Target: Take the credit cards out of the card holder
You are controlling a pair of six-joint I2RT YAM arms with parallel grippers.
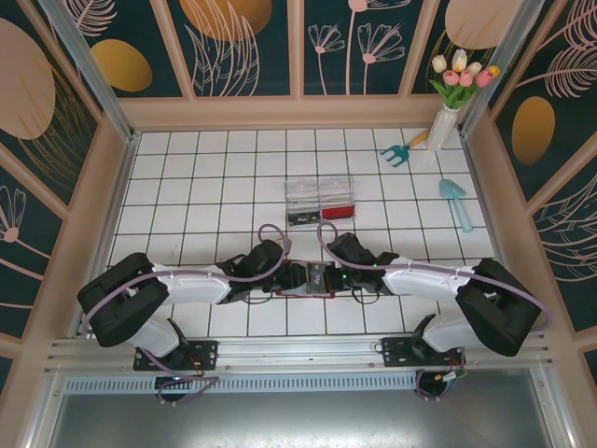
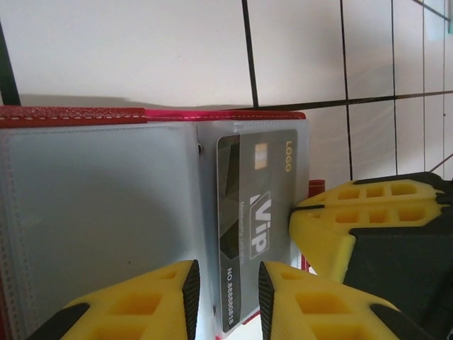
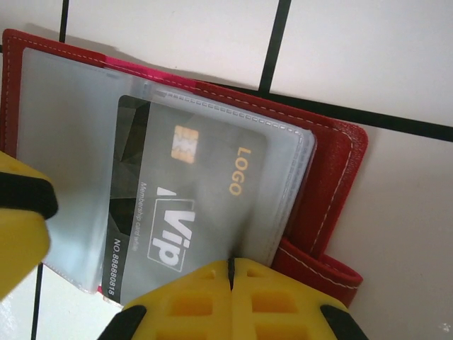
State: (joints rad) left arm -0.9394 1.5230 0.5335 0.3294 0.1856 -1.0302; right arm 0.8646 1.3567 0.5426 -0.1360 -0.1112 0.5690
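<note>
The dark-red card holder lies open on the white tiles between both arms, its red edge just showing in the top view. A grey VIP credit card sits inside a clear inner pocket. My right gripper is shut on that pocket's outer edge, right where the card's edge lies; I cannot tell whether the card itself is pinched. In the left wrist view the card runs down between the pads of my open left gripper, with the right gripper at its side. The red cover borders the pockets.
A clear plastic tray with black and red pieces stands behind the wallet. A teal rake, a teal scoop and a vase of tulips are at the back right. Wooden walls ring the tiled floor.
</note>
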